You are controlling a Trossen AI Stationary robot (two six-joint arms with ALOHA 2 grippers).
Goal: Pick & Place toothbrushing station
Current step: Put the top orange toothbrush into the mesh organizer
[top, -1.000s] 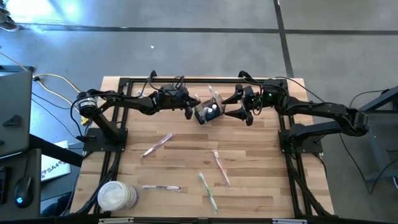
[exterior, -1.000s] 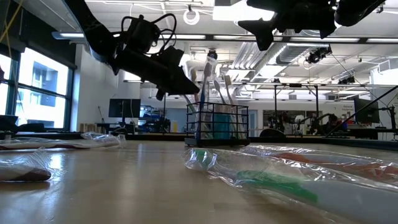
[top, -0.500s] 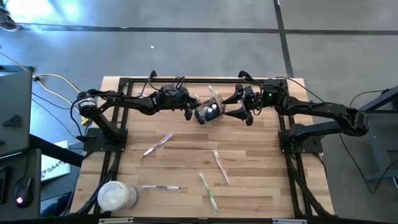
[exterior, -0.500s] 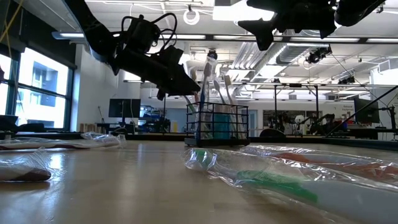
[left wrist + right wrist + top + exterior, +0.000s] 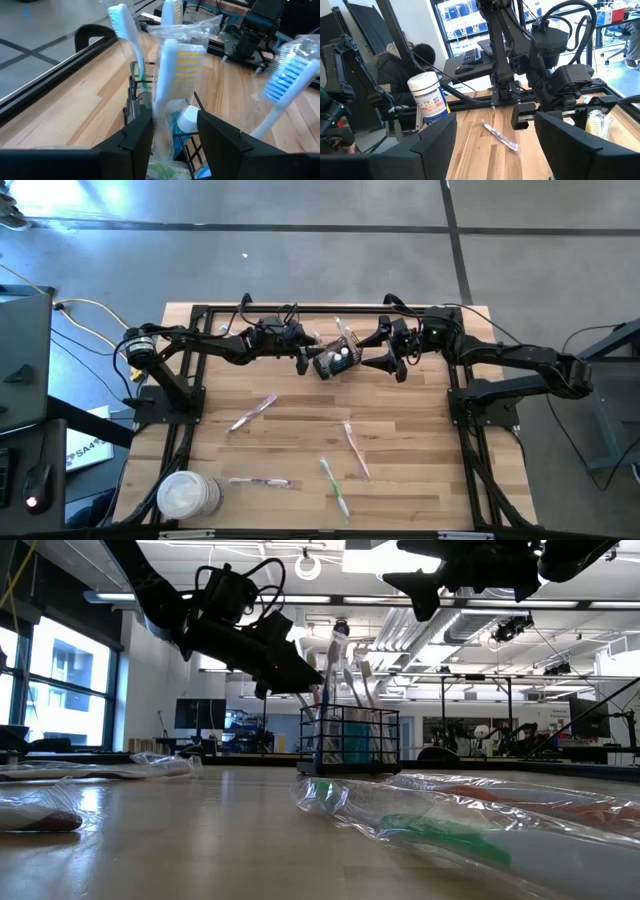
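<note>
The black wire-mesh basket [image 5: 335, 359] stands on its base at the far middle of the table, with several toothbrushes upright in it; it also shows in the low view [image 5: 350, 740]. My left gripper [image 5: 303, 360] is just left of the basket and slants down toward it. It is open. In the left wrist view its fingers [image 5: 172, 122] stand on either side of a plastic-wrapped toothbrush with yellow bristles [image 5: 172, 75] that stands in the basket. My right gripper [image 5: 386, 361] is open and empty, raised just right of the basket [image 5: 497, 135].
Several wrapped toothbrushes lie on the table [image 5: 252, 412] [image 5: 356, 448] [image 5: 335, 486] [image 5: 258, 481]. A round white tub [image 5: 188, 496] lies at the near left corner. Black frame rails [image 5: 190, 380] run along the table's sides. A person [image 5: 415, 55] sits beyond the table.
</note>
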